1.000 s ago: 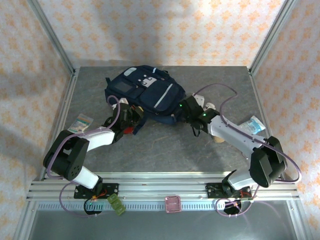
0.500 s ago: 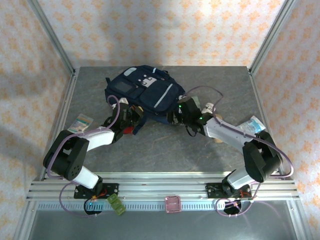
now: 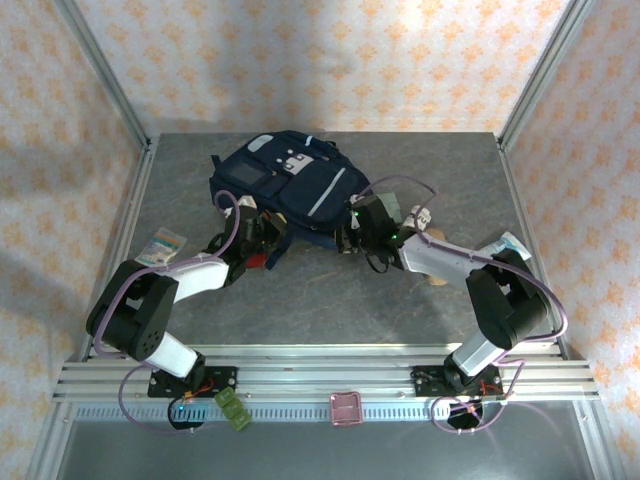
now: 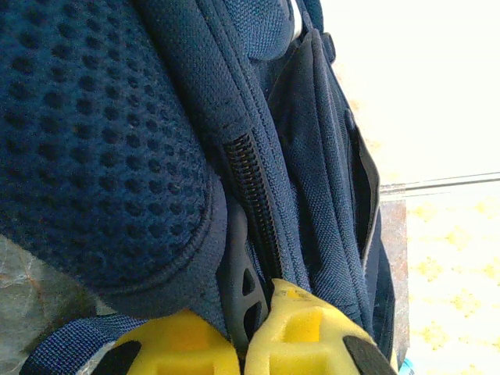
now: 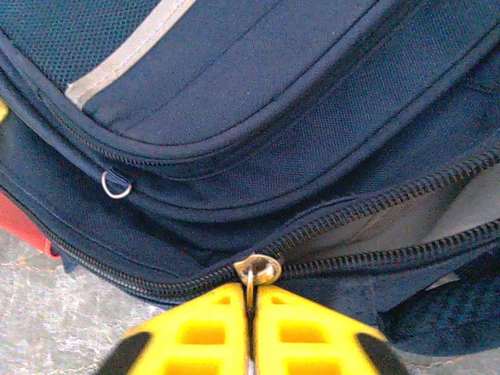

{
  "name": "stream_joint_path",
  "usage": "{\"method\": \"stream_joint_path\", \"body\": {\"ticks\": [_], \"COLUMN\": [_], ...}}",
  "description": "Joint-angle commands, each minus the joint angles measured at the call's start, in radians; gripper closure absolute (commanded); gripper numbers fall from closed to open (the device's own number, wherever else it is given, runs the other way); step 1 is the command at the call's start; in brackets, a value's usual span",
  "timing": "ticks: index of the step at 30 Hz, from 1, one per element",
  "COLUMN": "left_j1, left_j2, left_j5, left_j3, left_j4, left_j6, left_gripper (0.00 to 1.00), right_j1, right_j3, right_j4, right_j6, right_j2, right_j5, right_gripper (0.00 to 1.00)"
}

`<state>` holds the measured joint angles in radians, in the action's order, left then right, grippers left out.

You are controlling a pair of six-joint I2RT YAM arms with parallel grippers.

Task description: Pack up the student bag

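top view, left to right.
- small packet flat on table, near left edge, well apart from bag.
- left gripper at the bag's near-left corner. wrist view: yellow pads closed together, a grey tab of the bag pinched between them, beside a black zip run and mesh padding.
- bag lies flat, front pockets up, at far middle of table, between the two grippers.
- right gripper at the bag's near-right edge. wrist view: pads closed tight on the zip pull; metal ring sits just above the pads. zip is shut left of the pull, parted right of it, pale lining visible in the gap. a red edge shows under the bag at left.
- second packet by the right arm, near right edge.
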<state>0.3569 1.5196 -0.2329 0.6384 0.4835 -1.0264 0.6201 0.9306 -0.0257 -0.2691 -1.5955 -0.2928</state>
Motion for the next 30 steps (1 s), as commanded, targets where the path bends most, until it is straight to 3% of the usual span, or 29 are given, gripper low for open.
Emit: {"method": "stream_joint_path", "body": {"ticks": [1,4,9,16,21,25,30], "left_j1": [-0.016,-0.018,-0.021,-0.068,-0.123,-0.153,-0.178], "left_j2": [-0.030,-0.031,-0.030,-0.042,-0.055,-0.025,0.031], "left_j5": [0.015,0.015,0.017,0.026,0.027,0.000,-0.013], "left_j3": [0.026,0.025,0.025,0.032,0.047,0.075,0.166], "left_j4": [0.082,0.081,0.081,0.048,-0.002,-0.008,-0.055], "left_j6": [0.014,0.014,0.014,0.057,0.115,0.148,0.214], "left_gripper": [1.00,1.00,1.00,1.00,1.00,1.00,1.00], "right_j1": [-0.002,-0.003,-0.003,-0.036,-0.049,-0.020,0.104], "right_j3": [-0.027,-0.044,-0.050,-0.008,0.051,0.058,0.103], "right_j4": [0.024,0.028,0.025,-0.090,-0.238,-0.249,-0.277], "right_j6": [-0.015,-0.027,-0.041,-0.059,-0.046,-0.007,0.017], "right_j2": [0.019,0.025,0.004,0.003,-0.007,0.010,0.007], "right_j5": [0.009,0.021,0.057,0.204,0.380,0.302,0.236], "right_gripper": [0.98,0.85,1.00,1.00,1.00,1.00,1.00]}}
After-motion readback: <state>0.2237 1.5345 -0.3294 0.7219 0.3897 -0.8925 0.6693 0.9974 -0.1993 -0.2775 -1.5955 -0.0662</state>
